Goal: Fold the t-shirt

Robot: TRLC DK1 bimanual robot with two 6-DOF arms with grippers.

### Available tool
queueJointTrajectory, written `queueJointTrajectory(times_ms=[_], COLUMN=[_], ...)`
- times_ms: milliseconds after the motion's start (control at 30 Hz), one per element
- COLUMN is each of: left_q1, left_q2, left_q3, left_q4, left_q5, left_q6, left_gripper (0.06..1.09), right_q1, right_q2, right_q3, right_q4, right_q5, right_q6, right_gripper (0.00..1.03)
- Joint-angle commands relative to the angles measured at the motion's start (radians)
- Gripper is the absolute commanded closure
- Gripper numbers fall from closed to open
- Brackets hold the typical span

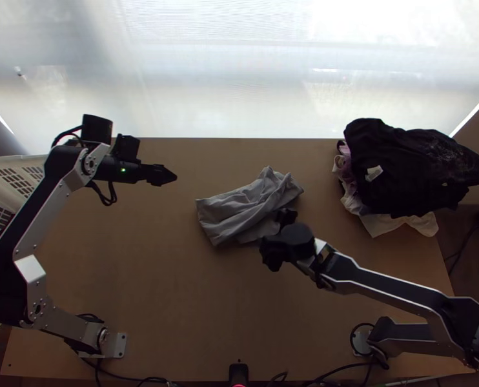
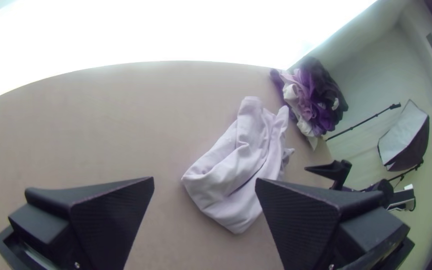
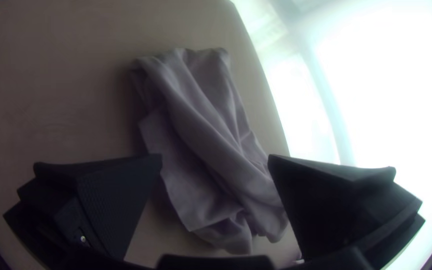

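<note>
A light grey t-shirt (image 1: 239, 209) lies in a loose, wrinkled bundle at mid-table, folded over on itself with several creases. My left gripper (image 1: 168, 175) is to the left of the shirt, apart from it; in the left wrist view the left gripper (image 2: 204, 182) stands open, with the shirt (image 2: 231, 165) beyond its fingers. At the shirt's lower right edge is my right gripper (image 1: 277, 233). In the right wrist view the right gripper (image 3: 215, 159) is open, its fingers wide apart, with the shirt (image 3: 206, 130) in front of and between them; whether they touch it I cannot tell.
A pile of clothes, with a black garment (image 1: 407, 168) on top and white and purple ones under it, lies at the table's back right. A white basket (image 1: 13, 180) stands at the left edge. Bare table (image 1: 194, 303) lies nearer than the shirt.
</note>
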Motion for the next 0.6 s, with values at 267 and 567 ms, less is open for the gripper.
queueJointTrajectory(times_ms=[267,567], left_q1=[0.100,0.100], left_q2=[-0.161,-0.224], left_q3=[-0.116,-0.194], left_q4=[-0.001,0.006], left_q5=[-0.003,-0.009], left_q6=[0.016,0.030], left_gripper=[0.10,0.10], right_q1=[0.134,0.185], right_q2=[0.263,0.313], right_q3=[0.081,0.081], right_q4=[0.335,0.339], right_q5=[0.135,0.138], right_q6=[-0.190,-0.207], right_gripper=[0.05,0.06])
